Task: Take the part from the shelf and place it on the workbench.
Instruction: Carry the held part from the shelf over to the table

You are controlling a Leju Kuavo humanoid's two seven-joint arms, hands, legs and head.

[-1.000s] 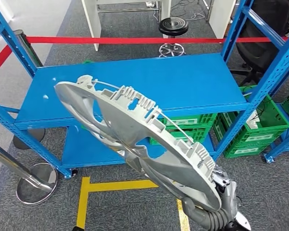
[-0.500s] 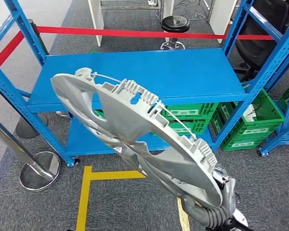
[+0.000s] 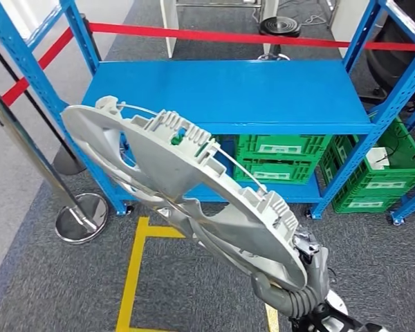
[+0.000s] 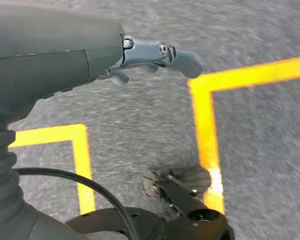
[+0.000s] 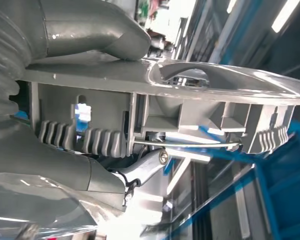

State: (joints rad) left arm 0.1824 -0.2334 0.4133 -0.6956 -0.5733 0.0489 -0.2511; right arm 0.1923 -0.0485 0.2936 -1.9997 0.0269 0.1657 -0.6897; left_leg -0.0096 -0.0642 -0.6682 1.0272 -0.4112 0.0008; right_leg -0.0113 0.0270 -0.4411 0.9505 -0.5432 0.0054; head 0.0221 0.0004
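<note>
While my right hand [image 3: 306, 266] clamps its fingers on the silver fan shroud [image 3: 185, 183] before the blue shelf [image 3: 232, 93], my left hand [image 4: 103, 55] hangs, fingers loosely apart

Part [image 3: 185, 187] in my right hand [image 3: 312, 277] — grey moulded plastic, matt on its ribbed back, a soft sheen on the curved face. Shelf [image 3: 232, 93] behind the part — painted metal, smooth, semi-gloss blue. Crates [image 3: 281, 158] under the shelf — green plastic, latticed. Floor [image 3: 54, 283] below the part — grey carpet, rough, with smooth yellow tape [image 3: 132, 266]. Post [image 3: 38, 166] left of the shelf — polished metal, mirror-bright. My left hand [image 4: 156, 52] — dull dark plastic.
</note>
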